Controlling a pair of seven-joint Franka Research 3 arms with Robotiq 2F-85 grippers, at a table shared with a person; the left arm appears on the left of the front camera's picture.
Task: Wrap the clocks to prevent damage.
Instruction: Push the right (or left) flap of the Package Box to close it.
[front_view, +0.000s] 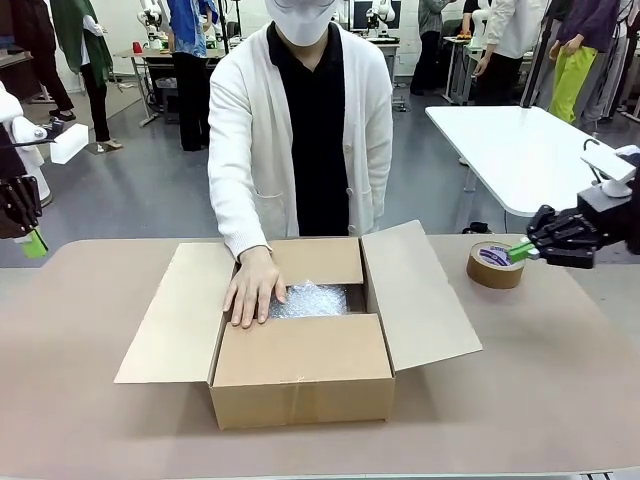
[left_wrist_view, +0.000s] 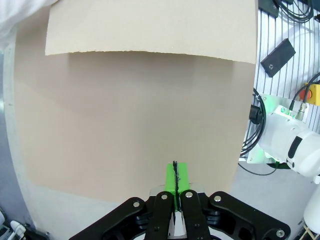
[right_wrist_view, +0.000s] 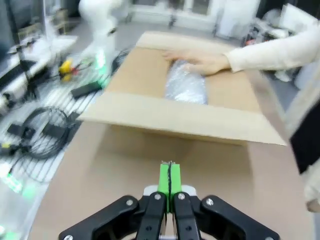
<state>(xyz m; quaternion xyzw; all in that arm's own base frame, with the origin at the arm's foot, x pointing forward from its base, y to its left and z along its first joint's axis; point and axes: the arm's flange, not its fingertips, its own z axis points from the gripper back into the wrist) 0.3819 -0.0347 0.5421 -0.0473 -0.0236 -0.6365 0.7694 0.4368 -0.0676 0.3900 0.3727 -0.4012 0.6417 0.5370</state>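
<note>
A person's hand (front_view: 253, 288) rests in the open box (front_view: 300, 375) on the counter (front_view: 540, 400), beside a bubble-wrapped bundle (front_view: 312, 300) lying inside. The front view adds a tape roll (front_view: 494, 265) near the right jaws; the left wrist view catches one flap (left_wrist_view: 150, 27). Left jaws and right jaws are clenched, holding nothing.

I see the box (front_view: 300, 370) in the middle of the counter (front_view: 560, 380), with bubble wrap (front_view: 312, 299) inside it. The person stands behind it, one hand (front_view: 253, 288) on its left inner edge beside the wrap. The tape roll (front_view: 494, 265) lies right of the box, apart.
</note>
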